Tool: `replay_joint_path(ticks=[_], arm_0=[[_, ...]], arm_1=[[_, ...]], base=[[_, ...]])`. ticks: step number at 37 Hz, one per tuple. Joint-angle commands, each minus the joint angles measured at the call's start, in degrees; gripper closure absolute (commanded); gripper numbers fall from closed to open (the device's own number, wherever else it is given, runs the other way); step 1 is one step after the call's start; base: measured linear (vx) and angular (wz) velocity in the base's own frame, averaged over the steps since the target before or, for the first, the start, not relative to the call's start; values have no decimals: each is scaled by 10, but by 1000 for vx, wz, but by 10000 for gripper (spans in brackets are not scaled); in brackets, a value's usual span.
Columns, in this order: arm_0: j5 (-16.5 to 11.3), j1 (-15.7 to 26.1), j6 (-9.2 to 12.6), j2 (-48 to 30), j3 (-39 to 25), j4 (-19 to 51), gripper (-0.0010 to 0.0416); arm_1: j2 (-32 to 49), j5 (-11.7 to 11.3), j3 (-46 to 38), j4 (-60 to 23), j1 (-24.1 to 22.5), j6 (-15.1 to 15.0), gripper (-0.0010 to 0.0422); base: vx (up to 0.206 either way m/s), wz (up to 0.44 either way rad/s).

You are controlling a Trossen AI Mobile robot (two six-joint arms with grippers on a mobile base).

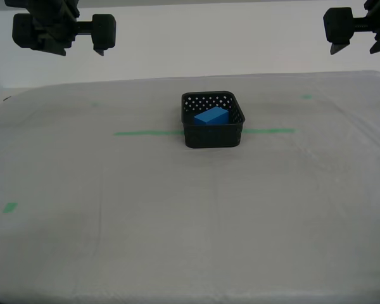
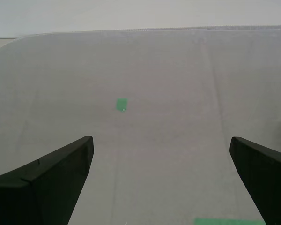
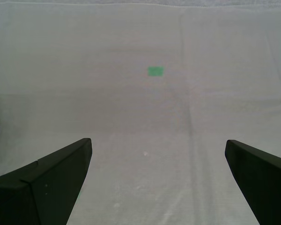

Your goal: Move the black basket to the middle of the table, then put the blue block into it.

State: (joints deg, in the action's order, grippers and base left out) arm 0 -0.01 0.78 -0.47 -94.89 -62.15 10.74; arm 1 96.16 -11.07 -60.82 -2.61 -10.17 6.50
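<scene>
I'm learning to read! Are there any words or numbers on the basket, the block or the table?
No words or numbers show anywhere.
Black basket: only round holes, no label.
Blue block: plain faces, no writing.
Table: only a green tape line and small green tape marks, no letters.

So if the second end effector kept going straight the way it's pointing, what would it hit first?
Probably just the bare table sheeting: my second end effector is open, with only a small green tape mark ahead. Depth is hard to judge.
</scene>
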Motion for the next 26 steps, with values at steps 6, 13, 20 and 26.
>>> replay_joint_path(ticks=[6, 13, 20, 26], arm_0=[[0, 0, 0, 0, 0, 0, 7], [0, 0, 0, 0, 0, 0, 7], [0, 0, 0, 0, 0, 0, 7], [0, 0, 0, 0, 0, 0, 7]], arm_1=[[0, -2, 0, 2, 0, -1, 12], [0, -2, 0, 2, 0, -1, 12], [0, -2, 0, 2, 0, -1, 12], [0, -2, 0, 2, 0, -1, 12]], base=[[0, 0], [0, 0], [0, 0], [0, 0]])
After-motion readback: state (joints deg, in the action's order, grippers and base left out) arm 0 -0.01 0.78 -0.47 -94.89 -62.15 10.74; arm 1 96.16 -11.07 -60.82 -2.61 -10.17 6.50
